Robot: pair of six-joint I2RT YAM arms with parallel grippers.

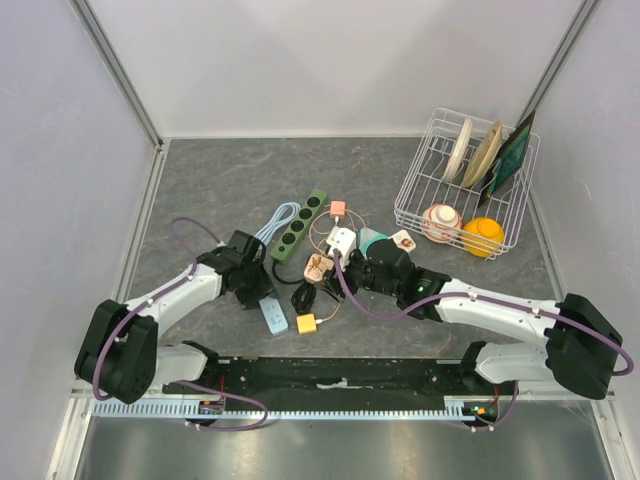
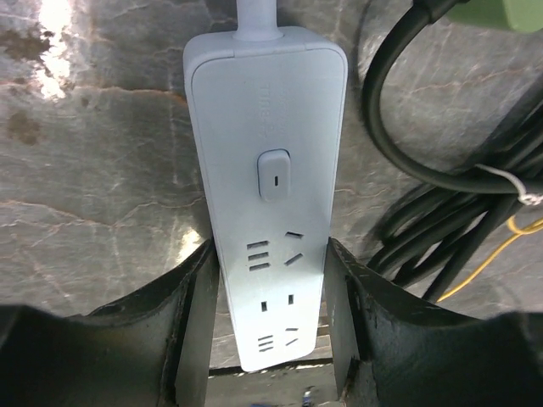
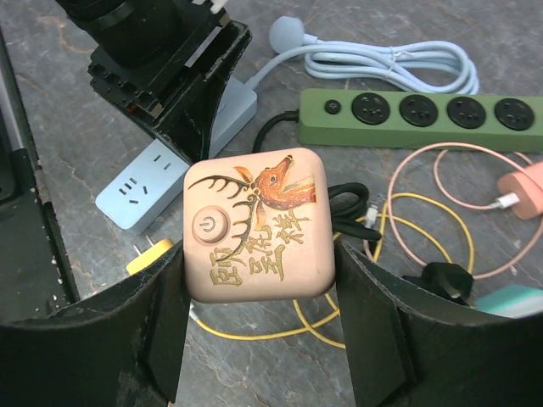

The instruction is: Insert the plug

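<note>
Peach rounded-square plug block with a deer drawing (image 3: 259, 225) is clamped tight in the right tool (image 3: 260, 275), near the pale blue plastic power strip (image 2: 267, 153). The left tool (image 2: 270, 284) grips that strip's sides on the grey marbled counter (image 2: 102, 170).

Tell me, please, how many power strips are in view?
2: the pale blue strip clamped in the left gripper near the front, and the green strip lying farther back. Clutter may hide others.
</note>
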